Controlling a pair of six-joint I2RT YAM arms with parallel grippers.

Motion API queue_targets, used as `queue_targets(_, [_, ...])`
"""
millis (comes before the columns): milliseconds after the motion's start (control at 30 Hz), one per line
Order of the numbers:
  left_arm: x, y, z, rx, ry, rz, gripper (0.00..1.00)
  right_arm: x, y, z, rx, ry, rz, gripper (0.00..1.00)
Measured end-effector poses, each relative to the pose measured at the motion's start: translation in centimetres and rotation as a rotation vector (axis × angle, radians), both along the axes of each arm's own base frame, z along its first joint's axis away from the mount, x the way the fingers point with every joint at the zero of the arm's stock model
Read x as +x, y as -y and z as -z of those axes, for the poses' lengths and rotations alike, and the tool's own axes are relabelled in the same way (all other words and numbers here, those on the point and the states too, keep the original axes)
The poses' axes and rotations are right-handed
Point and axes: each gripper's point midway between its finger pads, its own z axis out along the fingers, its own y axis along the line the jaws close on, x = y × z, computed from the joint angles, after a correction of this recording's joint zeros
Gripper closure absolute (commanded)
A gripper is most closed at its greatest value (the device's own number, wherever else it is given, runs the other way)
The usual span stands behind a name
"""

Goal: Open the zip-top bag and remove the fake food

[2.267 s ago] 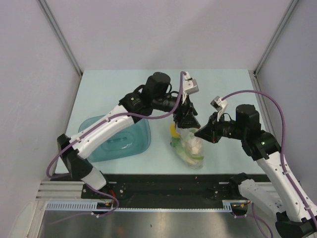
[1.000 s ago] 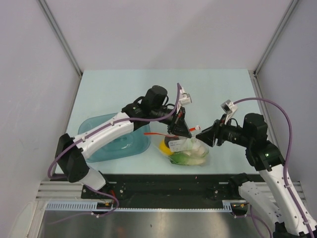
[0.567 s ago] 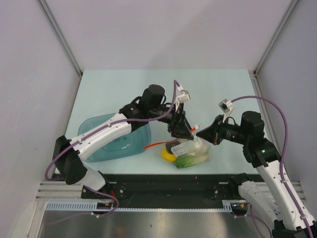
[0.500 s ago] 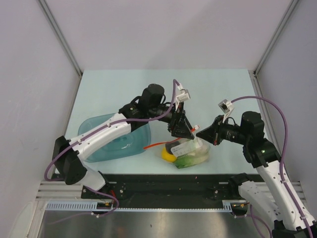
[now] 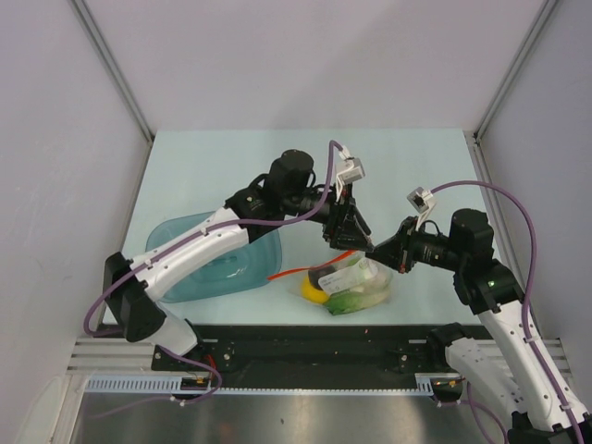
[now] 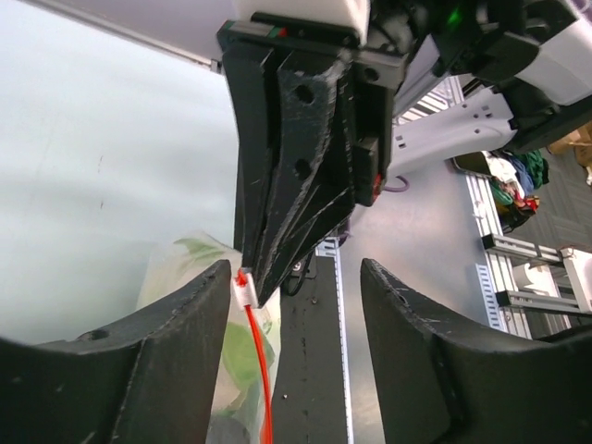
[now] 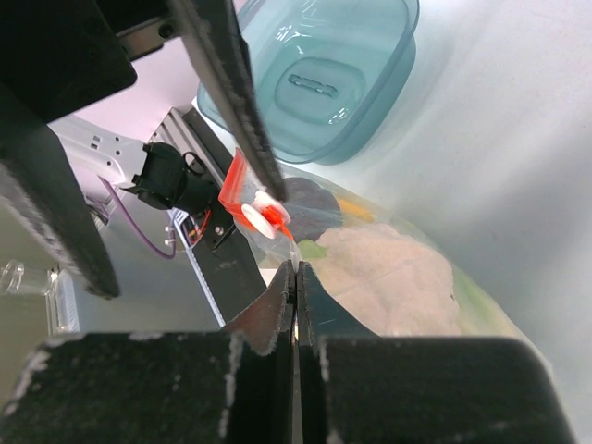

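Note:
The zip-top bag point(image 5: 363, 283) hangs over the table near the front edge. It holds the fake food: white cauliflower point(image 5: 366, 275), green lettuce point(image 5: 346, 301), a yellow fruit point(image 5: 312, 289) and a dark piece point(image 5: 324, 276). Its red zip strip point(image 5: 301, 270) trails left. My right gripper point(image 5: 374, 250) is shut on the bag's corner point(image 7: 296, 264), just below the white slider point(image 7: 264, 215). My left gripper point(image 5: 349, 231) is open, its fingers point(image 6: 185, 342) on either side of the slider point(image 6: 242, 289) and of the right gripper's tip point(image 6: 264, 291), gripping nothing.
A teal plastic tray point(image 5: 252, 242) sits left of the bag, partly under my left arm; it also shows in the right wrist view point(image 7: 314, 74). The table's front edge and a black rail point(image 5: 305, 338) lie just below the bag.
The bag, still hanging, turned and spread wider, and the red strip was drawn out to the left. My left gripper has since moved slightly.

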Motion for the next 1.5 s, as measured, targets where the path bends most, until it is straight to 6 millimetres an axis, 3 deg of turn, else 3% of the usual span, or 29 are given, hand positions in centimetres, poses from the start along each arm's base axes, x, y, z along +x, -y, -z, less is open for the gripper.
queue_targets(267, [0.5, -0.2, 1.7, 0.066, -0.012, -0.041, 0.37, 0.0, 0.0, 0.0, 0.003, -0.005, 0.003, 1.0])
queue_targets(567, [0.9, -0.1, 3.1, 0.109, -0.028, -0.052, 0.76, 0.1, 0.1, 0.0, 0.003, -0.005, 0.01, 1.0])
queue_targets(667, [0.9, -0.1, 3.7, 0.13, -0.035, -0.05, 0.99, 0.1, 0.1, 0.0, 0.005, -0.01, 0.01, 1.0])
queue_targets(867, [0.9, -0.1, 3.7, 0.132, -0.03, -0.046, 1.0, 0.1, 0.1, 0.1, 0.007, -0.014, 0.009, 0.96])
queue_targets(1000, [0.9, -0.2, 3.7, 0.133, -0.031, -0.042, 1.0, 0.2, 0.1, 0.3, 0.004, -0.021, 0.007, 0.75])
queue_targets(1233, [0.6, -0.2, 3.5, 0.126, -0.035, -0.025, 1.0, 0.9, -0.3, 0.6, 0.001, -0.044, -0.009, 0.69])
queue_targets(1333, [0.5, -0.2, 3.3, 0.123, -0.03, -0.019, 1.0, 1.2, -0.6, 0.4, 0.011, -0.045, -0.021, 0.77])
queue_targets(1367, [0.5, -0.2, 3.3, 0.125, -0.03, -0.02, 1.0, 1.3, -0.7, 0.3, 0.014, -0.045, -0.025, 0.88])
queue_targets(1433, [0.6, -0.2, 3.4, 0.129, -0.027, -0.02, 1.0, 1.2, -0.8, 0.2, 0.022, -0.049, -0.035, 0.99])
queue_targets(1500, [0.7, -0.2, 3.4, 0.13, -0.026, -0.021, 1.0, 1.1, -0.9, 0.1, 0.025, -0.047, -0.042, 1.0])
